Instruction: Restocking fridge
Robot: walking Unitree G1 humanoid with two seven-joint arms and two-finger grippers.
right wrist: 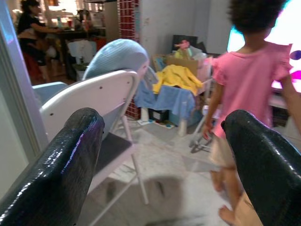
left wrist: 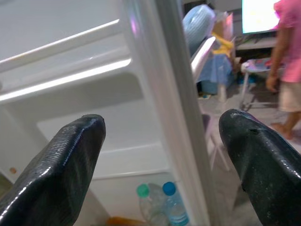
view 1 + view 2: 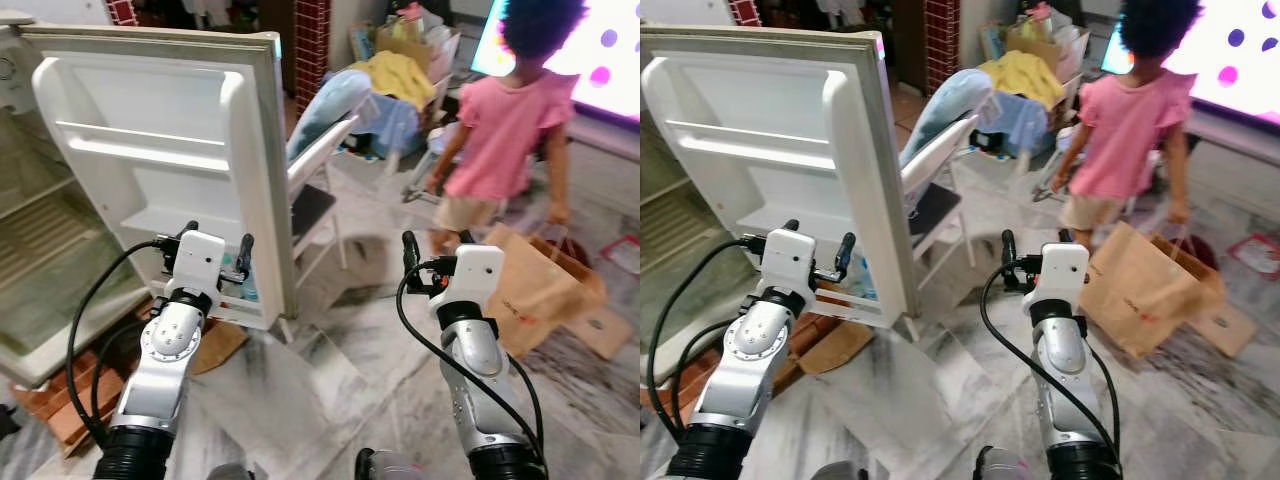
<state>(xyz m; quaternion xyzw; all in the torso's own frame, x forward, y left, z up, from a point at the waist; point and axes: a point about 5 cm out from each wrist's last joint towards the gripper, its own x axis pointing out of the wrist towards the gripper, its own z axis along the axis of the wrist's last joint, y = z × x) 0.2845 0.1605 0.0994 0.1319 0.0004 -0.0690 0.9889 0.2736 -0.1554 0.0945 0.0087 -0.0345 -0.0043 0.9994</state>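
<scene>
The fridge door (image 3: 165,150) stands wide open at ten o'clock, with two bottles (image 2: 160,205) upright in its bottom shelf. The left claw (image 3: 215,250) hovers just before that shelf, fingers spread, empty. The right claw (image 3: 432,250) is likewise spread and empty, facing one white chair (image 1: 94,113) and one person (image 3: 510,130) beside one paper bag (image 3: 535,285).

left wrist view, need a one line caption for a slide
Open left hand faces the fridge door, two bottles on its lowest shelf.
</scene>
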